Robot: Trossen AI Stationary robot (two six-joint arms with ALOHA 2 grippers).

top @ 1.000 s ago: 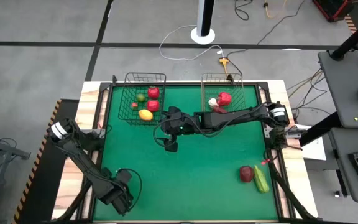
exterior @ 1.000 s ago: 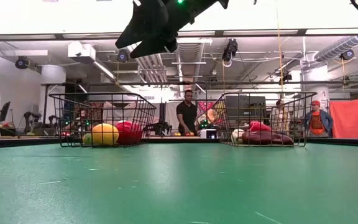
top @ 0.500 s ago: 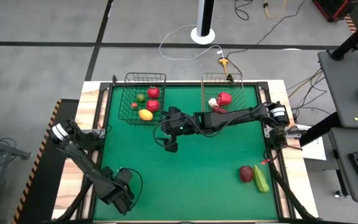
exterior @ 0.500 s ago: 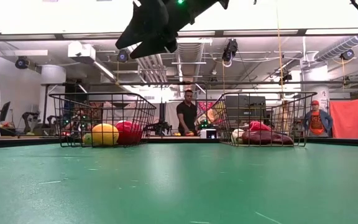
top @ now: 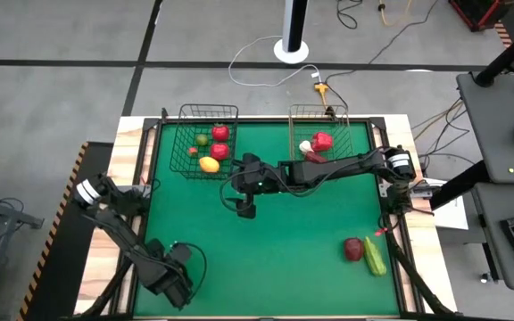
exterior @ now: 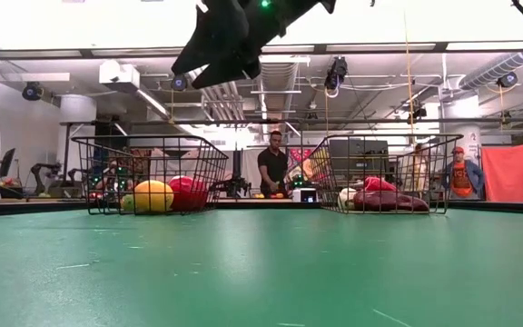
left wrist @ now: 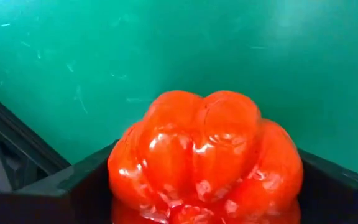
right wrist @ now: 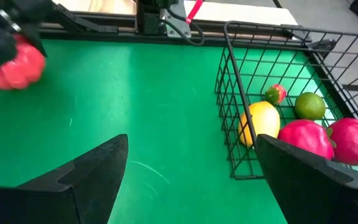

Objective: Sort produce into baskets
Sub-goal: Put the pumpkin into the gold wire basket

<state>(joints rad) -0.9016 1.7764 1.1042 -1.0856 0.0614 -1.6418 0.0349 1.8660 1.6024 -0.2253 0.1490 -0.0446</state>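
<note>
1. Near the table's front-left corner, the left gripper [top: 175, 283] is pinching a red pepper [left wrist: 205, 155].
2. Beside the black basket [top: 205, 143] holding produce, the right gripper [top: 246, 209] is hanging with fingers spread.

No readable text, label, brand, number or sign appeared in any view. Nothing near either arm's jaws carried writing, and the room beyond the table in the low view was perhaps too distant for any lettering there to be made out.
</note>
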